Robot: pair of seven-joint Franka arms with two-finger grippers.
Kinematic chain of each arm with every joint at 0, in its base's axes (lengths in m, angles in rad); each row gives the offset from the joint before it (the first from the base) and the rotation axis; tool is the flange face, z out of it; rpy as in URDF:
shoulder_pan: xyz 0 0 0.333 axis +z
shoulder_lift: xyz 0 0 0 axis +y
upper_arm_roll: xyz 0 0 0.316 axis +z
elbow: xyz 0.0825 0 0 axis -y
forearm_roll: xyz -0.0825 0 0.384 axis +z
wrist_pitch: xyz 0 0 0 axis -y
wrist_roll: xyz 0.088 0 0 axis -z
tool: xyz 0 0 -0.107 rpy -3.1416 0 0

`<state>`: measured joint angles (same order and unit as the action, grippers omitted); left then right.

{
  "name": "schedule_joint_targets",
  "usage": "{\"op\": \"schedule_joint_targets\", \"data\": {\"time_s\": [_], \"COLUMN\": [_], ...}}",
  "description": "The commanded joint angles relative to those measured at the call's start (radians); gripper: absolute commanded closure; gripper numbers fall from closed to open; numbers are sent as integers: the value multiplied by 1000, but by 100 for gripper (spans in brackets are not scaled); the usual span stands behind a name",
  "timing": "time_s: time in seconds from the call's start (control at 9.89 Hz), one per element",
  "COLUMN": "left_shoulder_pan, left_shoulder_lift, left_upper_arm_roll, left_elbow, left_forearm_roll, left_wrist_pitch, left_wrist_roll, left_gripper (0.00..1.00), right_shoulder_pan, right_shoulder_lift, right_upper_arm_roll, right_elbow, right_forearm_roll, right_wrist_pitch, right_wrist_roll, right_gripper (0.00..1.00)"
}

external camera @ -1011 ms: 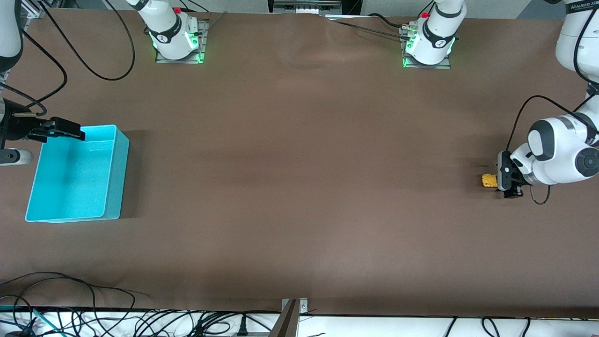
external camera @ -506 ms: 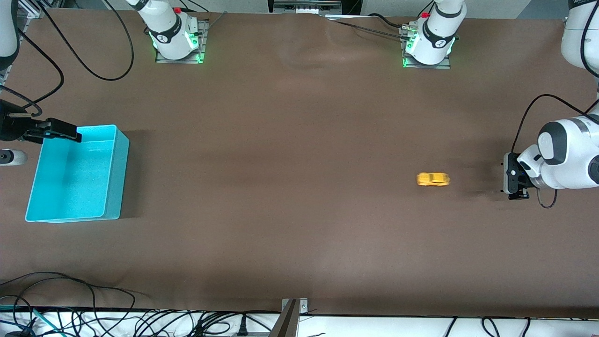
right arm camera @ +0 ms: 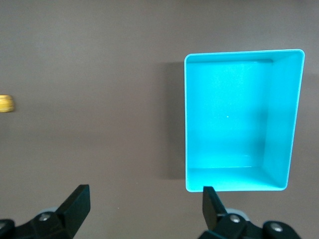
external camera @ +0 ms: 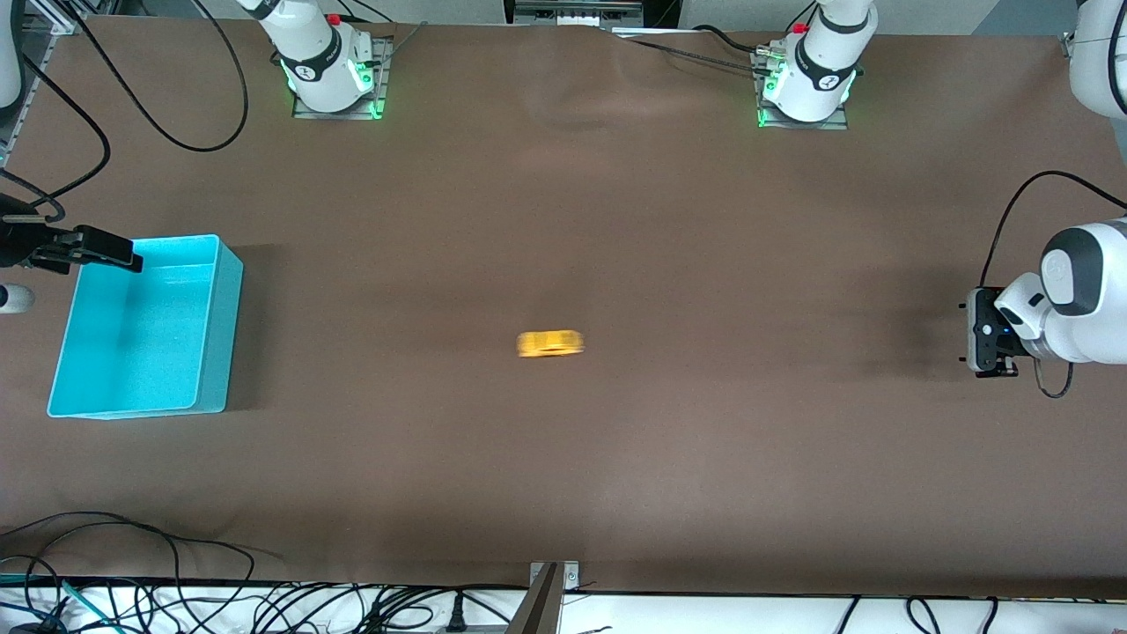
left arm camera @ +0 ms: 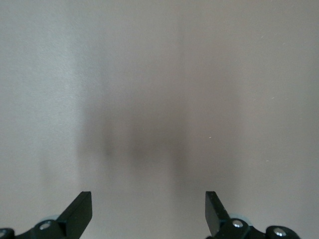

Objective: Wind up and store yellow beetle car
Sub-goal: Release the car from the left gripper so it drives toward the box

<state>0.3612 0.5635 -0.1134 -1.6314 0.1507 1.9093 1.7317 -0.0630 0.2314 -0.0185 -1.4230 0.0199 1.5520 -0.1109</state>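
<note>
Yellow beetle car (external camera: 550, 343) sits on the brown desk (external camera: 563, 458) near its middle, motion-blurred, free of both pincers, well apart from the turquoise bin (external camera: 141, 328) at the right arm's end. It also shows at the edge of the right wrist view (right arm camera: 5, 104). Left pincer (external camera: 986, 345) hangs over bare desk at the left arm's end, fingers (left arm camera: 79, 213) spread apart, nothing between them. Right pincer (external camera: 84, 248) hangs by the bin's rim, fingers (right arm camera: 213, 203) likewise apart and empty.
</note>
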Motion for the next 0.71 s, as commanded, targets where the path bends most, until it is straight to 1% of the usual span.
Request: {"op": "schedule_joint_targets", "data": {"time_s": [0.0,0.1,0.4,0.61], "left_shoulder_pan": [-8,-8,-13,-15], "left_shoulder_lift": [-14,-25,-48,-109], "left_upper_arm_roll": [-24,-31,-55,-77], "left_elbow": [79,88,88,87], "left_forearm_roll": [13,12,12,12], "left_wrist_pitch": [-116,-153,-159,-161], "left_wrist_roll": [-81,-142,-220,-318], "left_gripper": [0,0,0,0], "right_shoulder_pan": [-12,-21,-17,-8], "right_shoulder_lift": [5,5,3,5], "right_upper_arm_roll": [-1,2,6,14], "right_elbow": [23,23,23,23], "right_forearm_roll": [-1,0,0,2], "right_wrist_pitch": [-7,-6,-15,-10], "right_wrist_roll": [-50,-81,-75,-79], "right_gripper": [0,0,0,0]}}
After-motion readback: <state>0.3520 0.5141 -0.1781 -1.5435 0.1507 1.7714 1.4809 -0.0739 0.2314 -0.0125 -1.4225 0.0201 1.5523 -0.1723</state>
